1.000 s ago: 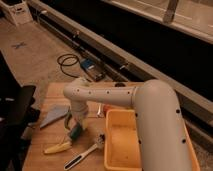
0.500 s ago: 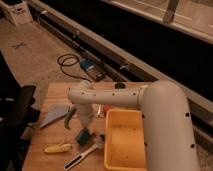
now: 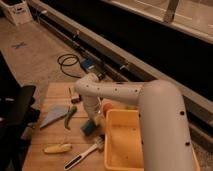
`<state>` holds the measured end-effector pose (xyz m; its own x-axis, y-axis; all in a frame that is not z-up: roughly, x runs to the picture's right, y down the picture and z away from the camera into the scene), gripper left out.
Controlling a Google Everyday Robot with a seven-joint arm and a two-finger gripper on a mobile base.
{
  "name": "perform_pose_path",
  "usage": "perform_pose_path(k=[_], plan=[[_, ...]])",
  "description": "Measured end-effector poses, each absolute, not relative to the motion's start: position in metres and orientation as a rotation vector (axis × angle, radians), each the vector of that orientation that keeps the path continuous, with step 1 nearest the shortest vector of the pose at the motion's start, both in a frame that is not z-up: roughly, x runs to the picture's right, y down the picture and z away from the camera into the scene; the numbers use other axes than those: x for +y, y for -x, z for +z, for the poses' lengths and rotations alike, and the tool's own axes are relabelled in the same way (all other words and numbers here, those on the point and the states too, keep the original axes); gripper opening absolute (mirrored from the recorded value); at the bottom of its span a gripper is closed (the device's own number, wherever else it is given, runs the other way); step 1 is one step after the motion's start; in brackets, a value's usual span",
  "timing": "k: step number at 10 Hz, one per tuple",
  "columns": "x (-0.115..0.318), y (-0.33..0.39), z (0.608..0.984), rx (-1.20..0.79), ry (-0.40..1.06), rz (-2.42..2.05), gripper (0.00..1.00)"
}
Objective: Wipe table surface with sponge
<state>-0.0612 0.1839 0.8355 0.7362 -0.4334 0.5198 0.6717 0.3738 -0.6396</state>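
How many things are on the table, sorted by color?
Blue-grey: 2, the sponge in the gripper and the cloth
Yellow: 2, the bin and the corn
Green: 1, a small thing beside the cloth
Orange: 1, a thing behind the bin
White with a dark stripe: 1, the brush
Total: 7, not counting the dark things at the back

— How is the light where you work?

— Dim and warm, with a brownish cast over everything. My gripper (image 3: 90, 116) hangs low over the table surface (image 3: 55, 135), holding the sponge (image 3: 89, 128), in the shade of my own arm (image 3: 150, 105).

— Any bright spots?

— The top of my arm catches the most light, so it seems to fall from above. The yellow bin (image 3: 125, 145) glows a little. The wide band behind the table is nearly black, and the left edge sinks into deep shadow.
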Motion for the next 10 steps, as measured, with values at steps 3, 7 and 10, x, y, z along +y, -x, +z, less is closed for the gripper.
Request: perform_pose_path(k=[3,7,10], plan=[[0.174,0.104,0.838,-0.343,0.89,-0.787,0.0],[0.211,0.122,0.807,-0.401,0.903,-0.834,0.0],[0.228,0.103,0.789,-0.394,0.923,-0.794,0.0]])
